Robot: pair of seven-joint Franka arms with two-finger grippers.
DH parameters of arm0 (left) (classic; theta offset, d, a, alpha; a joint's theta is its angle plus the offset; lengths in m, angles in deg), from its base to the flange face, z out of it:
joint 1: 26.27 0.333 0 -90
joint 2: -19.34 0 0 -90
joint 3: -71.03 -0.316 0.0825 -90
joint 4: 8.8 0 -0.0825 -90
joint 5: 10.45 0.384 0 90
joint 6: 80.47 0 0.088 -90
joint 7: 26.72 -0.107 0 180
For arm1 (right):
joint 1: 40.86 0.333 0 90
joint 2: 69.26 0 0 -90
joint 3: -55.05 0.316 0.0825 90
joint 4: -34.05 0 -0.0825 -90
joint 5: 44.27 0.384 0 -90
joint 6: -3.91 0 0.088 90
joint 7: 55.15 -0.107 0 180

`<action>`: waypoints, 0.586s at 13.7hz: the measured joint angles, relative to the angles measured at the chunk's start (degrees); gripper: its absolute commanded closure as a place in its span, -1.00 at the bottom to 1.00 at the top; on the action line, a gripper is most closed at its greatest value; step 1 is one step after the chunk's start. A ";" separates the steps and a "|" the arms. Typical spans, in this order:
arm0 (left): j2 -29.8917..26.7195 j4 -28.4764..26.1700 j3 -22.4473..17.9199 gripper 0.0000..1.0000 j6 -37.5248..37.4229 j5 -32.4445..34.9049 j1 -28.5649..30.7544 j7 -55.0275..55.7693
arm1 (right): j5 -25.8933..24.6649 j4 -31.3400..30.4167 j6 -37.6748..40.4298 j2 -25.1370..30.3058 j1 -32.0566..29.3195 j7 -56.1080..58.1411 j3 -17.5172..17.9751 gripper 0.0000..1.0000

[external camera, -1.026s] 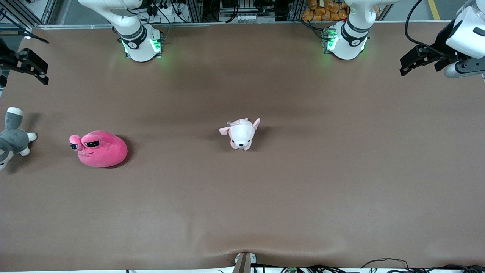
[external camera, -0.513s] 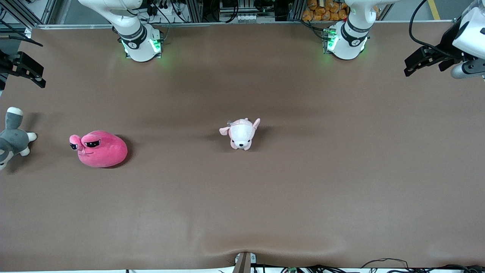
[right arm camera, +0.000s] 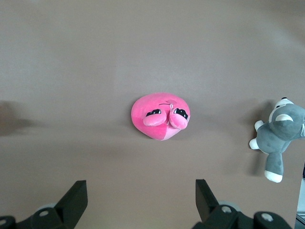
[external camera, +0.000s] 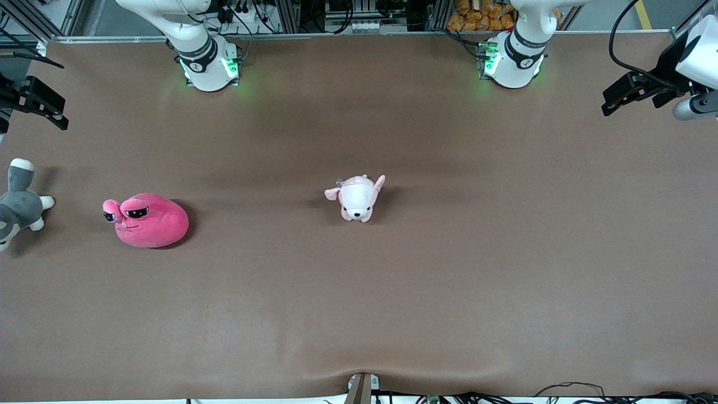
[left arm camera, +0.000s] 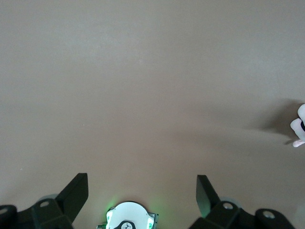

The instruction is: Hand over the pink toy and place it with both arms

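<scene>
pink toy on table, both claws spread and high

i logged the pink blob toy [external camera: 147, 220] lying on the table [external camera: 449, 280] toward the right arm's end, between a grey plush [external camera: 17, 205] and a pale pink-and-white puppy [external camera: 357, 196]. right gripper [right arm camera: 138, 200] and left gripper [left arm camera: 142, 195] hung spread, holding nothing. risk, as i judged it: two pinkish toys; a grab could take the puppy.

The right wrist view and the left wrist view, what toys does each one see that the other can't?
Only the right wrist view shows the pink toy and the grey toy, apart from each other on the table. Only the left wrist view shows a corner of the small white toy and the left arm's base. Both show bare brown table and that arm's own open gripper, the right gripper and the left gripper, holding nothing.
</scene>
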 measured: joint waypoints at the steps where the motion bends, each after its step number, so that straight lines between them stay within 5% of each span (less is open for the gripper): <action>1: 0.14 0.08 0.00 -1.00 0.00 0.00 0.00 -0.03 | 0.00 0.00 0.00 0.00 0.00 0.00 0.00 -1.00; 8: 0.30 2.36 0.00 -1.00 -1.40 0.00 0.00 -3.57 | 1.03 0.00 1.00 0.00 -0.28 -0.12 -0.03 -1.00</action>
